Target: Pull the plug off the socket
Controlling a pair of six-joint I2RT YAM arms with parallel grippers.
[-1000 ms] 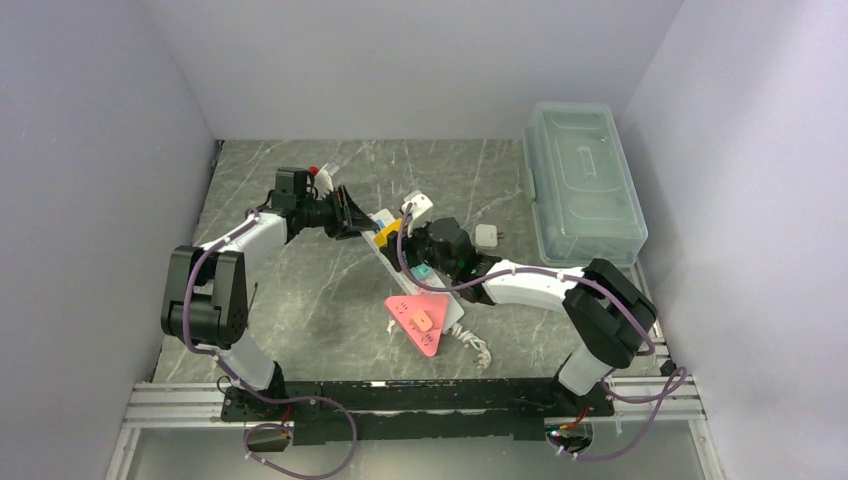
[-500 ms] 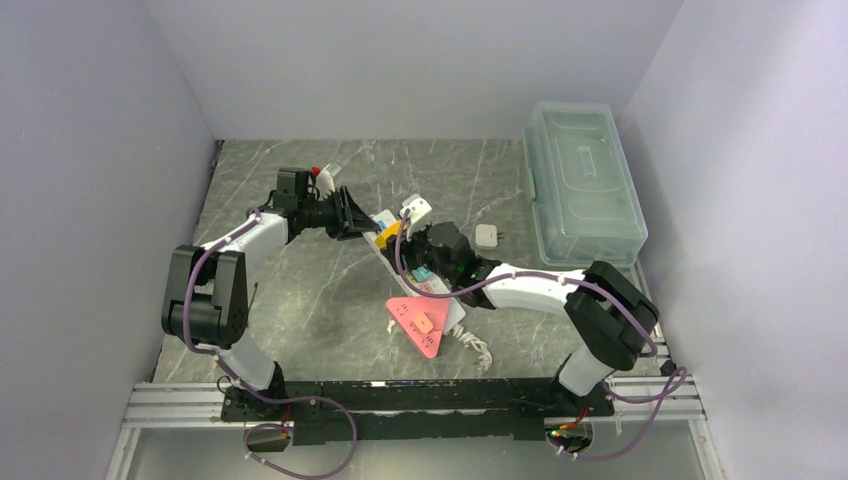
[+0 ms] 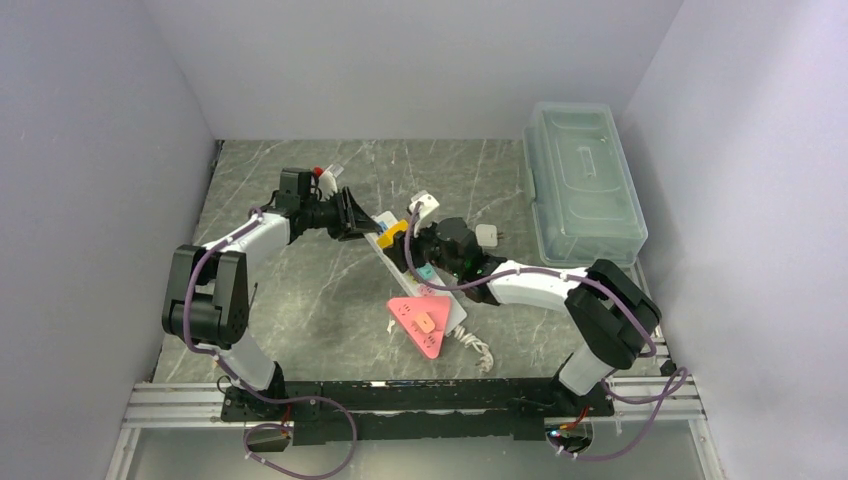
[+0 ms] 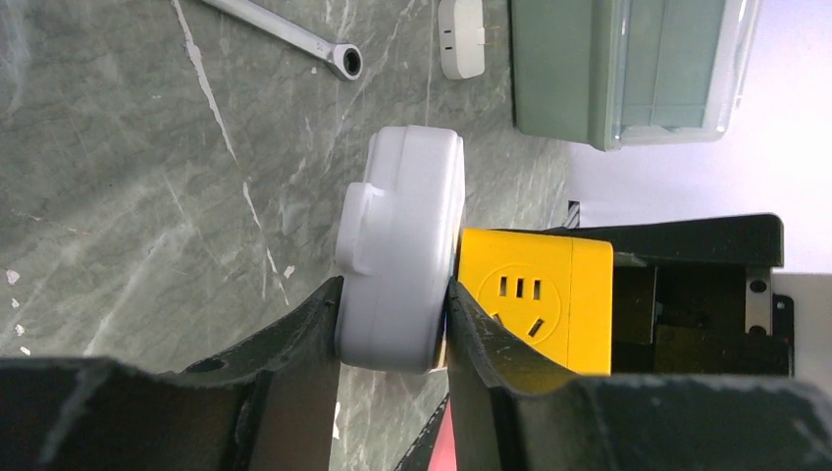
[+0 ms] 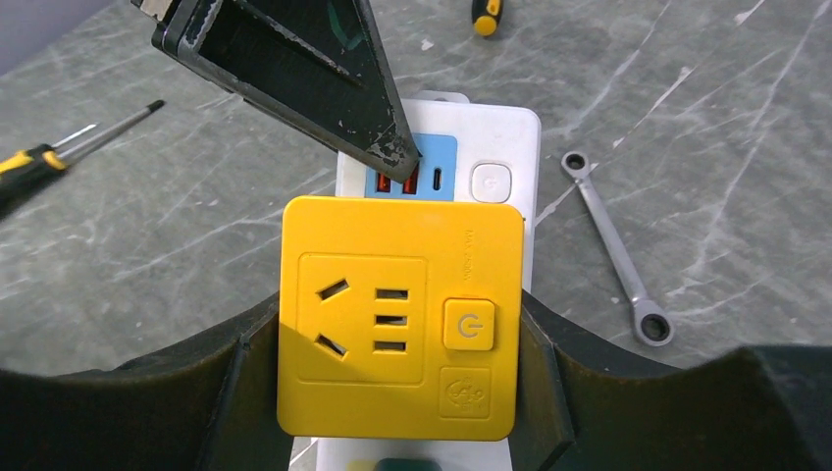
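The socket [image 4: 402, 245], a long white power strip, lies diagonally in the middle of the grey marble desk [image 3: 300, 300]. The left end effector [image 4: 392, 294] is closed narrowly on its rounded far end, one finger on each flat side. The right end effector [image 5: 397, 324] stands about half open and clamps the yellow plug [image 5: 373, 245], a cube adapter, by its two sides. The plug sits against the face of the strip, just beside a blue panel [image 5: 437, 157] with two orange USB ports and one thin slot; whether its pins are still inside, I cannot tell. The yellow face carries outlet slots, a button with the power symbol, a small round logo below it, and a line of tiny letters that I cannot read. The white button [image 5: 491, 182] on the strip looks plain. Near the strip lie a combination wrench [image 5: 618, 255], a screwdriver [image 5: 29, 169] with a yellow and black handle, a small white charger [image 4: 461, 37] and a pink triangular adapter [image 3: 422, 322].
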